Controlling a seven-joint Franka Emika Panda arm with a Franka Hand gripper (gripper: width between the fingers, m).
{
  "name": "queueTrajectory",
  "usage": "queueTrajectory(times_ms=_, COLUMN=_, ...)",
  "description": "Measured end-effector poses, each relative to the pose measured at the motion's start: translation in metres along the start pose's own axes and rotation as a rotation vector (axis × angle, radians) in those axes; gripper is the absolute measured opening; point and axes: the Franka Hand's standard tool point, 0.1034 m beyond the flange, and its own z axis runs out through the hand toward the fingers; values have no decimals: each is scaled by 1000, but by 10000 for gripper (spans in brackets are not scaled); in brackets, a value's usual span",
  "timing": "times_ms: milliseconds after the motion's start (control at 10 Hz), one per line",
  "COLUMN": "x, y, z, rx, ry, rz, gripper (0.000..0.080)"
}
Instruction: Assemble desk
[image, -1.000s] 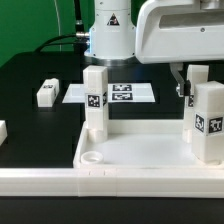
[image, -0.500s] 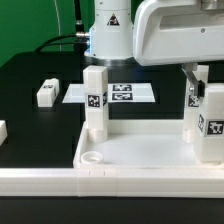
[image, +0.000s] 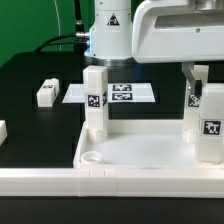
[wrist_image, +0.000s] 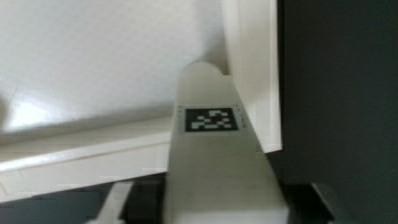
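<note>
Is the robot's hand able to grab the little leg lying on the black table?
Probably not yet. The end effector seems shut on a second leg at the tabletop's corner, so it must let go first. Nothing covers the lying leg.

no legible text, coded tag (wrist_image: 214, 119) on leg (wrist_image: 215, 175)

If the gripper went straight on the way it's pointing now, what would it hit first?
The gripper holds a leg in its jaws, so that leg leads: it would probably meet the tabletop corner by the rim first. The gap left is unclear.
</note>
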Motion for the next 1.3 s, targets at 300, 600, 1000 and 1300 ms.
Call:
queueTrajectory(times_ms=300, x=0, y=0, z=1, rx=-2, ry=4, rz=382, gripper=290)
queueTrajectory(times_ms=600, x=1, y=-2, z=2, rx=-6, ry=2, rz=781, gripper=290)
queueTrajectory(times_ms=1000, x=0, y=-3, z=3, rx=-1, ry=-3, rz=967, gripper=364)
queueTrajectory(times_ms=1300, x=0, y=-1, z=3, rx=-3, ry=-2, rz=792, gripper=628)
